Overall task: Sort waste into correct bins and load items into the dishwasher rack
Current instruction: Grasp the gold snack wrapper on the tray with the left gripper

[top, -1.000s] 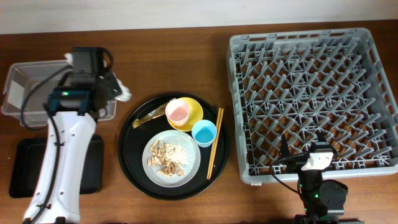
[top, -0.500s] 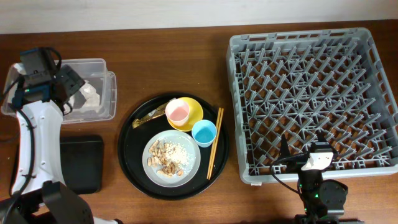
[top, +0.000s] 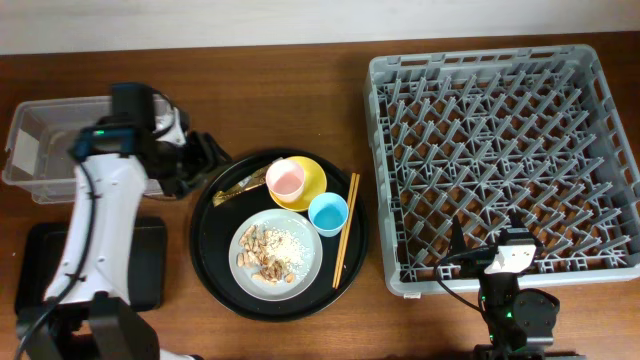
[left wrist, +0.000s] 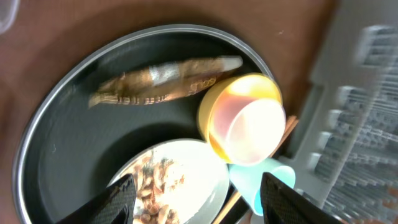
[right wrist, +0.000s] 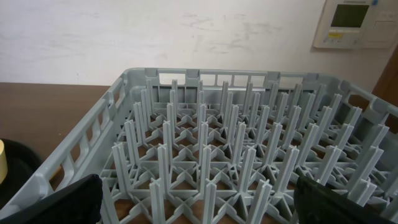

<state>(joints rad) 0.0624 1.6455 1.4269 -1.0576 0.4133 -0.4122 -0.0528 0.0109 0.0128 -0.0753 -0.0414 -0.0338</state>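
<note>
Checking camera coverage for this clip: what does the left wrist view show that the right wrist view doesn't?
Left wrist only: brown wrapper, pink cup inside the yellow bowl, light-blue cup, grey plate with peanut shells. Right wrist only: the wall control panel. Both: the dishwasher rack and the round black tray, just its edge in the right wrist view.

left claw has swung from clear box to round tray
</note>
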